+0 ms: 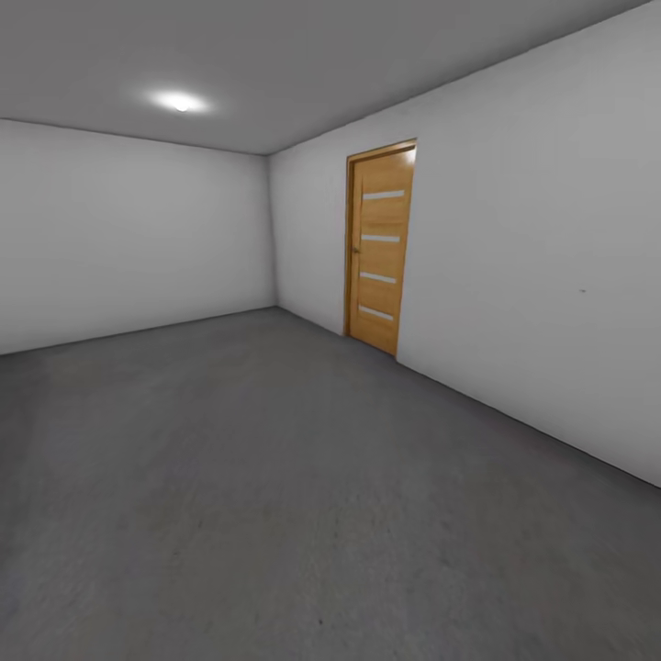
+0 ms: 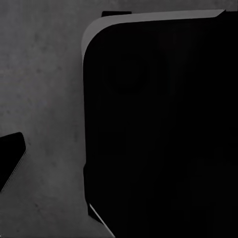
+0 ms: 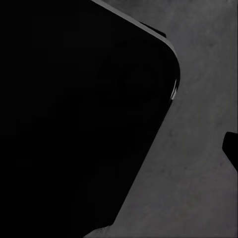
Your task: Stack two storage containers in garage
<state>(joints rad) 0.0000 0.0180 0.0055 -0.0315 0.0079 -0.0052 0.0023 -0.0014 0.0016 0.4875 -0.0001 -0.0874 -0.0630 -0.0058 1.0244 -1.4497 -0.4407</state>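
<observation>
Facing the garage, you see dark concrete floor point(image 1: 275, 514) across the lower frame and a wooden door point(image 1: 380, 248) right of centre; whether either gripper is clenched cannot be told.

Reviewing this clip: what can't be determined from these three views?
- Left wrist view: a black body blocks most of the concrete floor; end effector state unreadable.
- Right wrist view: a black body likewise hides most of the frame.
- Head view: door handle too small to read; right wall cut by the edge.
</observation>
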